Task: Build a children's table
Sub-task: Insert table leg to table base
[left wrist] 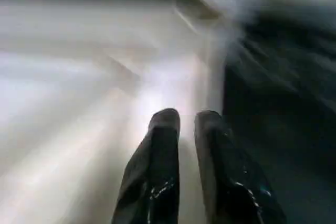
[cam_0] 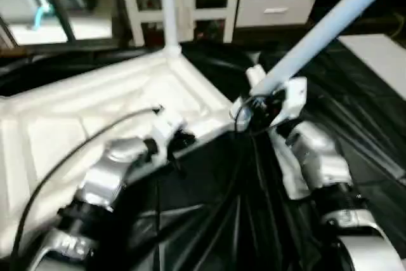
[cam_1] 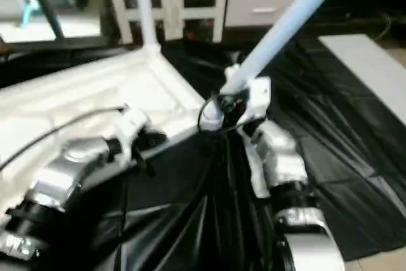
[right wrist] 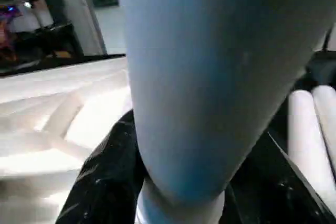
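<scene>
I see the right gripper (cam_0: 254, 103) clamped on a leg (cam_0: 330, 26) that slants up and away from it. The left gripper (left wrist: 186, 121), fingers a narrow gap apart and holding nothing, hovers over the upturned tabletop (cam_0: 95, 112), whose near edge lies just beside it.

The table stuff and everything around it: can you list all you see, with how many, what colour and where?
tabletop: one, white, upside down on the black sheet, left of middle.
mounted leg: one, white, standing upright in the tabletop's far corner.
held leg: one, white, slanting up to the right, its lower end at the tabletop's near right corner.
spare legs: two, white, lying side by side.
black sheet: one, under everything.
left tool: one, black, over the tabletop.
right tool: one, gripping the held leg.
</scene>
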{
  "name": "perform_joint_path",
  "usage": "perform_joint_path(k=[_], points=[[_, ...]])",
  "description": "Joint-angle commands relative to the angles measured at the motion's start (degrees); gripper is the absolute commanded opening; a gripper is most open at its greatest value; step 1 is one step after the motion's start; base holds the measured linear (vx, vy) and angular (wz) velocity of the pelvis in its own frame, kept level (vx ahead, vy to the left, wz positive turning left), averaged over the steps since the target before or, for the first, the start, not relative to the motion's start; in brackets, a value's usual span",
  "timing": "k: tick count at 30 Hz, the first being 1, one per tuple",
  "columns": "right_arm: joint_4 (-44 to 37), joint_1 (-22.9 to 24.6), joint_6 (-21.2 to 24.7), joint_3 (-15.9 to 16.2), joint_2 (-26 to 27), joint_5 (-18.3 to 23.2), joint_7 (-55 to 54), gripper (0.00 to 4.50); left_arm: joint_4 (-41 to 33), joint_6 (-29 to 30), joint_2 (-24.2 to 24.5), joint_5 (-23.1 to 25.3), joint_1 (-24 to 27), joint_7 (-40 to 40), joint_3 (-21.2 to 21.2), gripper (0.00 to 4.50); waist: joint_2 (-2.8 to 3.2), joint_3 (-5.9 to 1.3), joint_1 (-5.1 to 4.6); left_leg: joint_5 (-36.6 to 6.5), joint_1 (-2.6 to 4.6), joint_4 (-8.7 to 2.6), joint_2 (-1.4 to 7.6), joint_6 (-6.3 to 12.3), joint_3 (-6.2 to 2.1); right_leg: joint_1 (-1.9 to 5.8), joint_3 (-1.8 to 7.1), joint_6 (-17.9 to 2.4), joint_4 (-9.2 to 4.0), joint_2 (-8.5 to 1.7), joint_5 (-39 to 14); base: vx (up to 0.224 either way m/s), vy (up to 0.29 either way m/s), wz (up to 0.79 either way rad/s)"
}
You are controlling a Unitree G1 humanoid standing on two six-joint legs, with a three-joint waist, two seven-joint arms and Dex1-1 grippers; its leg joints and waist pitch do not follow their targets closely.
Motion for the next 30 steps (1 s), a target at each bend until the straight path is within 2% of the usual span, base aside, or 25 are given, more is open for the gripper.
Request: perform_joint_path(k=[1, 3, 4, 6, 8, 10, 12, 13, 15, 16, 18, 19, 20, 21, 22, 23, 24, 25, 26, 27, 29, 30], points=[[-0.6, 0.1, 0.4, -0.4, -0.3, 0.4, 0.3, 1.84, -0.9, -1.0, 0.3, -0.2, -1.3, 0.6, 1.6, 1.03, 0.12, -4.35, 0.28, 5.7, 1.38, -2.28, 0.48, 6.94, 0.38, 3.7, 1.24, -16.9, -2.04, -2.36, 27.0, 0.0, 0.0, 0.0], [-1.5, 0.2, 0.4, -0.4, -0.2, 0.7, 0.1, 1.84, -0.6, -1.5, 0.4, -0.3, -1.4, 0.9, 1.8, 1.12, 0.01, -4.02, 0.63, 2.4, 1.5, -2.5, 0.62, 6.02, 0.52, 3.59, 1.34, -16.9, -2.3, -2.55, 21.5, 0.0, 0.0, 0.0], [-2.5, 0.5, 0.7, -0.5, -0.2, 1.2, 0.2, 1.84, -0.3, -2.1, 0.5, -0.7, -1.5, 0.9, 1.7, 1.17, 0.11, -4.0, 0.74, 2.2, 1.57, -2.52, 0.71, 5.84, 0.51, 3.51, 1.37, -16.8, -2.33, -2.6, 20.7, 0.0, 0.0, 0.0], [-3.5, 0.7, 0.4, -0.9, -0.1, 1.9, 0.2, 1.84, 0.1, -2.9, 0.6, -1.3, -1.6, 1.0, 1.8, 1.47, 0.16, -4.09, 1.2, 2.9, 1.7, -2.4, 0.74, 5.4, 0.58, 3.35, 1.41, -16.4, -2.16, -2.53, 20.8, 0.0, 0.0, 0.0], [-4.3, 0.5, -0.7, -1.9, 0.3, 2.8, 0.1, 1.84, 0.6, -3.9, 0.6, -2.1, -1.9, 1.2, 2.2, 1.51, 0.15, -4.14, 1.4, 3.1, 1.59, -2.35, 0.66, 5.14, 0.54, 3.41, 1.42, -16.2, -2.07, -2.59, 21.2, 0.0, 0.0, 0.0], [-5.5, -0.2, -3.8, -4.1, 1.2, 4.5, -0.1, 1.84, 0.8, -4.9, 0.3, -2.8, -2.4, 1.5, 3.4, 1.59, 0.07, -4.07, 1.45, 2.3, 1.52, -2.39, 0.62, 4.71, 0.54, 3.41, 1.4, -15.9, -2.13, -2.63, 20.6, 0.0, 0.0, 0.0], [-6.0, -0.5, -5.1, -5.0, 1.6, 5.2, -0.2, 1.84, 0.9, -5.1, 0.0, -2.9, -2.7, 1.4, 4.1, 1.91, -0.03, -4.03, 1.42, 0.8, 1.47, -2.43, 0.63, 4.45, 0.55, 3.42, 1.5, -15.6, -2.18, -2.74, 19.4, 0.0, 0.0, 0.0], [-8.2, -0.9, -6.7, -6.8, 2.5, 8.0, 0.7, 1.84, 0.5, -5.0, -0.7, -3.4, -2.8, 2.6, 5.6, 1.94, -0.02, -4.04, 1.45, 0.9, 1.48, -2.43, 0.63, 4.4, 0.51, 3.44, 1.47, -15.5, -2.15, -2.71, 19.2, 0.0, 0.0, 0.0], [-11.2, -0.8, -6.2, -7.8, 3.3, 11.0, 2.1, 1.84, 0.0, -5.4, -1.3, -3.7, -2.6, 4.4, 7.0, 1.98, -0.09, -3.99, 1.39, 0.6, 1.36, -2.42, 0.57, 4.99, 0.51, 3.59, 1.54, -15.1, -2.15, -2.66, 19.6, 0.0, 0.0, 0.0], [-11.2, -0.8, -6.2, -7.8, 3.3, 11.0, 2.1, 1.84, 0.0, -5.4, -1.3, -3.7, -2.6, 4.4, 7.0, 2.11, -0.11, -4.04, 1.39, 0.8, 1.34, -2.38, 0.59, 5.13, 0.44, 3.63, 1.53, -14.9, -2.08, -2.65, 19.8, 0.0, 0.0, 0.0], [-15.7, -0.1, -4.5, -7.7, 3.7, 13.8, 4.2, 1.84, -1.9, -4.3, -2.6, -5.0, -1.2, 8.3, 9.6, 2.35, -0.07, -4.04, 1.37, 0.9, 1.33, -2.35, 0.6, 5.38, 0.38, 3.57, 1.47, -14.8, -2.13, -2.69, 19.5, 0.0, 0.0, 0.0], [-16.7, 0.1, -4.2, -7.4, 3.5, 13.7, 4.0, 1.84, -2.9, -3.0, -3.3, -5.6, -0.9, 10.4, 11.0, 2.38, -0.06, -4.08, 1.36, 1.0, 1.3, -2.32, 0.62, 5.39, 0.39, 3.67, 1.47, -14.9, -2.04, -2.65, 19.8, 0.0, 0.0, 0.0], [-20.0, 0.7, -2.9, -6.4, 2.6, 12.7, 2.8, 1.84, -5.7, 1.8, -5.9, -7.6, -0.3, 17.6, 15.6, 2.39, -0.14, -4.17, 1.41, 2.6, 1.22, -2.17, 0.75, 5.17, 0.34, 3.83, 1.43, -15.3, -1.7, -2.53, 22.7, 0.0, 0.0, 0.0], [-20.0, 0.7, -2.9, -6.4, 2.6, 12.7, 2.8, 1.84, -5.7, 1.8, -5.9, -7.6, -0.3, 17.6, 15.6, 2.39, -0.21, -4.16, 1.42, 3.1, 1.16, -2.07, 0.6, 5.48, 0.32, 3.79, 1.39, -15.3, -1.77, -2.46, 23.3, 0.0, 0.0, 0.0], [-22.1, 1.2, -2.3, -5.5, 1.4, 10.7, 1.4, 1.84, -7.7, 6.3, -7.0, -7.4, 0.2, 22.2, 17.9, 2.39, -0.2, -4.21, 1.44, 3.7, 1.2, -2.03, 0.56, 5.49, 0.32, 3.81, 1.33, -15.0, -1.74, -2.34, 23.5, 0.0, 0.0, 0.0], [-24.5, 2.1, -1.1, -4.0, -1.0, 6.0, -1.1, 1.84, -10.5, 11.8, -7.9, -6.1, 1.0, 25.8, 19.0, 2.39, 1.34, -4.11, 1.76, 3.1, 1.2, -1.98, 0.31, 5.3, 0.09, 3.49, 1.25, -14.6, -1.83, -2.53, 21.6, 0.0, 0.0, 0.0], [-24.5, 2.1, -1.1, -4.0, -1.0, 6.0, -1.1, 1.84, -10.5, 11.8, -7.9, -6.1, 1.0, 25.8, 19.0, 2.39, 0.84, -4.05, 1.54, 3.0, 1.39, -2.08, 0.62, 4.68, 0.18, 3.45, 1.17, -14.0, -2.19, -2.25, 20.9, 0.0, 0.0, 0.0], [-25.5, 2.7, -0.1, -3.5, -1.9, 4.4, -2.1, 1.84, -12.3, 13.9, -8.5, -5.6, 1.7, 27.0, 19.4, 2.39, 0.47, -4.04, 1.51, 3.1, 1.35, -1.91, 0.42, 4.31, 0.2, 3.53, 1.17, -14.1, -2.14, -2.15, 20.7, 0.0, 0.0, 0.0], [-26.8, 3.4, 1.3, -2.9, -3.1, 2.1, -3.5, 1.84, -14.8, 16.7, -9.4, -4.9, 2.6, 28.5, 19.9, 2.39, -0.7, -3.91, 1.61, 3.2, 1.05, -2.21, 0.46, 3.97, 0.3, 4.04, 1.37, -14.1, -2.09, -2.25, 19.8, 0.0, 0.0, 0.0], [-26.8, 3.4, 1.3, -2.9, -3.1, 2.1, -3.5, 1.84, -14.8, 16.7, -9.4, -4.9, 2.6, 28.5, 19.9, 2.39, -0.21, -3.67, 1.75, 2.2, 1.22, -2.1, 0.3, 3.98, 0.44, 3.45, 1.37, -13.9, -2.57, -2.29, 17.4, 0.0, 0.0, 0.0], [-26.8, 3.4, 1.3, -2.9, -3.1, 2.1, -3.5, 1.84, -14.8, 16.7, -9.4, -4.9, 2.6, 28.5, 19.9, 2.39, -0.24, -3.75, 1.53, -1.0, 1.33, -2.33, 0.36, 3.32, 0.32, 3.4, 1.38, -13.4, -2.86, -2.35, 12.3, 0.0, 0.0, 0.0], [-26.8, 3.4, 1.3, -2.9, -3.1, 2.1, -3.5, 1.84, -14.8, 16.7, -9.4, -4.9, 2.6, 28.5, 19.9, 2.39, -0.26, -3.55, 1.48, -2.5, 1.35, -2.52, 0.43, 2.99, 0.25, 3.22, 1.35, -13.2, -3.13, -2.38, 9.9, 0.0, 0.0, 0.0]])
